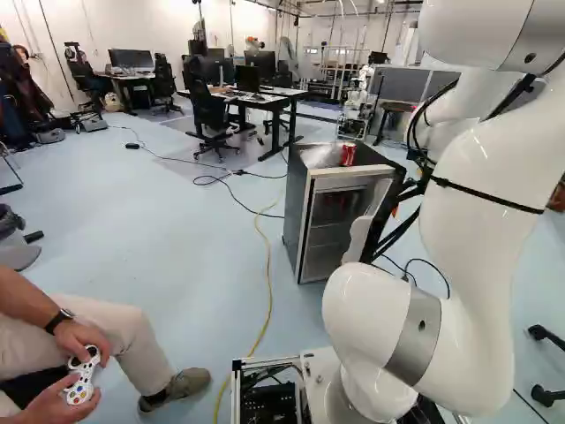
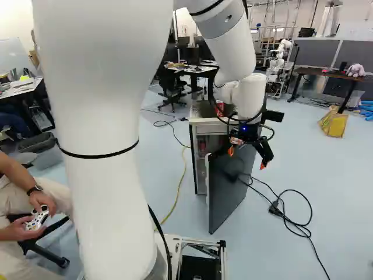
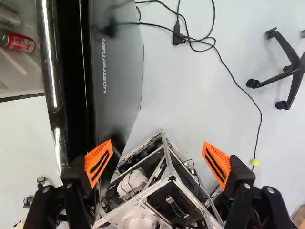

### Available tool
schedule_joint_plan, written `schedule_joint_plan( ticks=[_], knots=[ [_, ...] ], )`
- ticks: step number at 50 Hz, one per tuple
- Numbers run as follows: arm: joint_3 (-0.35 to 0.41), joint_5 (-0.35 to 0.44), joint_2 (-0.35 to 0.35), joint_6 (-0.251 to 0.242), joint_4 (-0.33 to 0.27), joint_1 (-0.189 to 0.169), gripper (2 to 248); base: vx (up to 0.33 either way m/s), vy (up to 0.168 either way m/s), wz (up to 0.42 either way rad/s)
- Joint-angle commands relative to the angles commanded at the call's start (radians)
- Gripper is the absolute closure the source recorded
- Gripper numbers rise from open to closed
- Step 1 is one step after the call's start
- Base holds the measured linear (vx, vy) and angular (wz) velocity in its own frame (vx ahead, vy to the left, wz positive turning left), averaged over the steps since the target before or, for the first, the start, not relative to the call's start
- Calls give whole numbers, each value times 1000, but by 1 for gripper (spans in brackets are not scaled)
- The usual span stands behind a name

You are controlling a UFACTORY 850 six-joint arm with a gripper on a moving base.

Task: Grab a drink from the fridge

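The small fridge (image 1: pixel 305 208) stands ahead of the arm, its door (image 2: pixel 228 189) swung open toward the base. A red can (image 1: pixel 348 155) stands on the fridge top; dim red items (image 2: pixel 201 146) show inside. My gripper (image 2: pixel 247 158) hangs above the door's outer side, its fingers pointing down. In the wrist view my gripper (image 3: pixel 157 155) is open with nothing held. One finger overlaps the door panel (image 3: pixel 116 71); whether they touch I cannot tell. Beyond the door's edge show a red can (image 3: pixel 20 42) and a silver can (image 3: pixel 8 17).
A black cable (image 2: pixel 285 219) lies on the floor right of the door, a yellow one (image 1: pixel 267 283) left of the fridge. A seated person with a controller (image 1: pixel 82 375) is close at the left. Desks (image 1: pixel 265 95) and another robot (image 1: pixel 360 93) stand farther back.
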Motion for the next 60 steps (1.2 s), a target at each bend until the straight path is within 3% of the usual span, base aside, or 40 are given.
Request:
schedule_joint_plan(
  ticks=[60],
  knots=[
    [54, 0, 42, 0, 0, 197, 3, 0, 0, 0]
  ],
)
